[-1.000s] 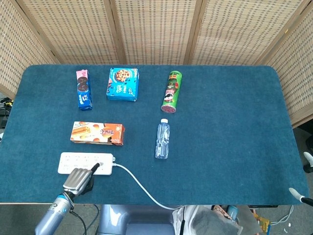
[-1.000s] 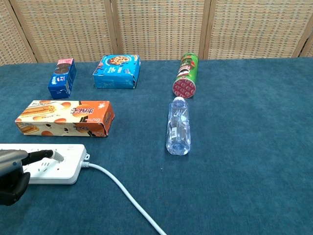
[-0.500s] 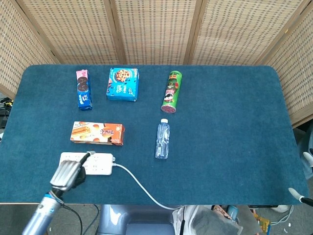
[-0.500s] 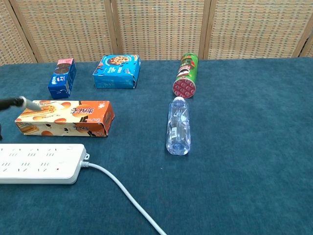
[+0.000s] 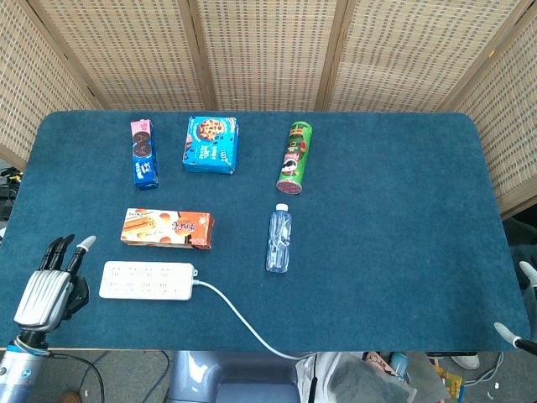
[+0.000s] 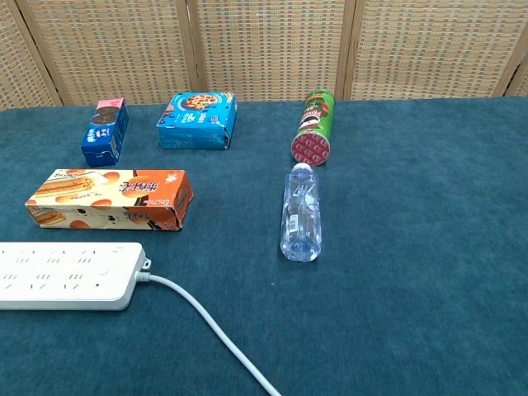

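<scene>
Hovering at the eight o'clock corner of a fuzzy teal cloth-covered table (image 5: 377, 218), the metallic left hand (image 5: 49, 288) holds nothing, its dark fingers straight and slightly spread. Just to its three o'clock lies a flat white plastic power strip (image 5: 148, 280), apart from the hand, its smooth white cord (image 5: 243, 323) curving toward five o'clock. At the strip's twelve o'clock sits a long orange cardboard biscuit box (image 5: 167, 229). A clear ribbed water bottle (image 5: 278, 238) lies near centre.

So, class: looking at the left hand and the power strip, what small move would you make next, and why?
Probably keep drawing the left hand back, away from the power strip: it hovers open and empty just left of the strip's end, touching nothing.
</scene>
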Robot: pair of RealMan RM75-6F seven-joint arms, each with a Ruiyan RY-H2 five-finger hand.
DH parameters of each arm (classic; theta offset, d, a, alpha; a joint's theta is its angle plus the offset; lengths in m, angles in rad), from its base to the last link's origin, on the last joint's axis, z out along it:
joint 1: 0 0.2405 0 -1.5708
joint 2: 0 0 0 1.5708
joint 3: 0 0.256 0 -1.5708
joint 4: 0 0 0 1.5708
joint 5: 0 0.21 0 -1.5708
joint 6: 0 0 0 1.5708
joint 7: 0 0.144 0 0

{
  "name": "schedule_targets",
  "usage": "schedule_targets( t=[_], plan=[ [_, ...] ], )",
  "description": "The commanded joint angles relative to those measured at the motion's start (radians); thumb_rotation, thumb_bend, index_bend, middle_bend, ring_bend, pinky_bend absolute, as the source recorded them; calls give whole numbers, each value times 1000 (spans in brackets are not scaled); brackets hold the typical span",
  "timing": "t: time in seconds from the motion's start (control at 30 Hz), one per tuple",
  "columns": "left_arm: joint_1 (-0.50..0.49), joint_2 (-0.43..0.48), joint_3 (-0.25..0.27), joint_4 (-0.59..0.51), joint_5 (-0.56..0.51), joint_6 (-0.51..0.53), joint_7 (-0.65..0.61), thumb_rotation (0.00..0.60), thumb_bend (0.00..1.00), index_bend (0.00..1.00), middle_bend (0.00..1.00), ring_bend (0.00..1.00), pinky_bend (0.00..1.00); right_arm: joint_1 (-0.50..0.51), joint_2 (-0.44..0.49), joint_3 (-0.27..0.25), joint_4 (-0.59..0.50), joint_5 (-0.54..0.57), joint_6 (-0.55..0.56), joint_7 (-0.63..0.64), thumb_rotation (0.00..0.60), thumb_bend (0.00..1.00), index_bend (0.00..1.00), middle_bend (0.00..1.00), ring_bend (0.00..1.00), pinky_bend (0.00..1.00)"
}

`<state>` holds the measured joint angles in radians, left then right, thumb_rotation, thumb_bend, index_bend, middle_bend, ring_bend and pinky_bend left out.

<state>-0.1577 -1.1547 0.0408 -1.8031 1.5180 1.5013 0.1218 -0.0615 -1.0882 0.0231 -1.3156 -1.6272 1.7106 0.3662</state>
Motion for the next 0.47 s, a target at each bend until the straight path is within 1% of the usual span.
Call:
schedule_targets(
  t=[0.03, 0.23, 0.47],
  plan=[
    [32, 13, -6, 37, -1, 36, 45, 600, 0, 0, 0, 0, 0, -1, -2, 1, -2, 1, 2, -6, 600, 0, 0, 0, 0, 0],
    [40, 9, -14, 56, 15, 45, 60, 600, 0, 0, 0, 0, 0, 0, -2, 1, -4, 1, 0, -9, 600, 0, 0, 0, 0, 0],
    [48, 11, -20, 51, 18, 40, 56, 600, 0, 0, 0, 0, 0, 1, -2, 0, -4, -1, -1, -12, 600, 0, 0, 0, 0, 0]
  ],
)
